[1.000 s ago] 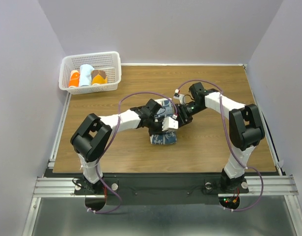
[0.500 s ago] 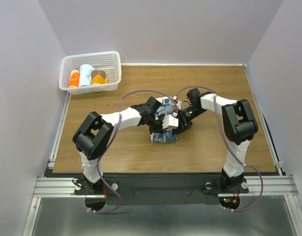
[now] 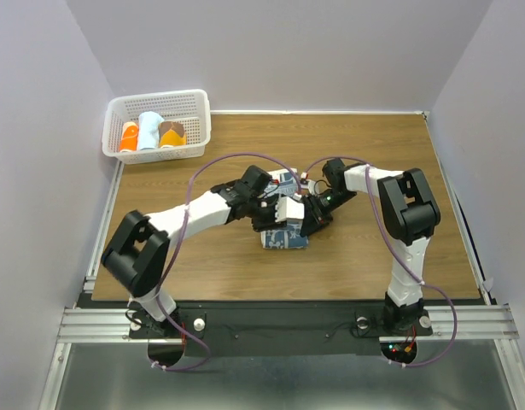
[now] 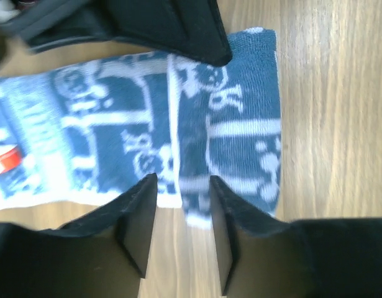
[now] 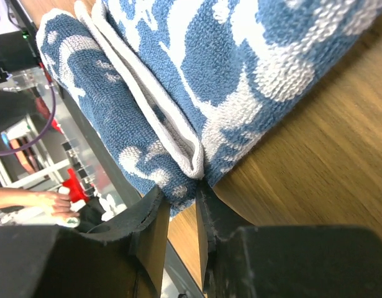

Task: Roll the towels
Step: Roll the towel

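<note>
Navy cloth with pale square motifs: seen from above, the towel (image 3: 285, 237) lies in the middle of the counter (image 3: 373, 256), its long axis running away from my bases. Both arms meet over it. My left end effector (image 3: 275, 211) reaches in from the left across its middle. My right end effector (image 3: 311, 219) sits at its right edge, closer to the near end.

From the left wrist, the towel runs crosswise to my fingers (image 4: 138, 223), its short end off to the right and its long hem just at the fingertips. The jaws stand apart and hold nothing.

From the right wrist, the hem of the folded layers lies right at the mouth of my fingers (image 5: 154, 217), which are nearly together. Whether they pinch the cloth I cannot tell. I judge the right arm better placed on that edge.
</note>
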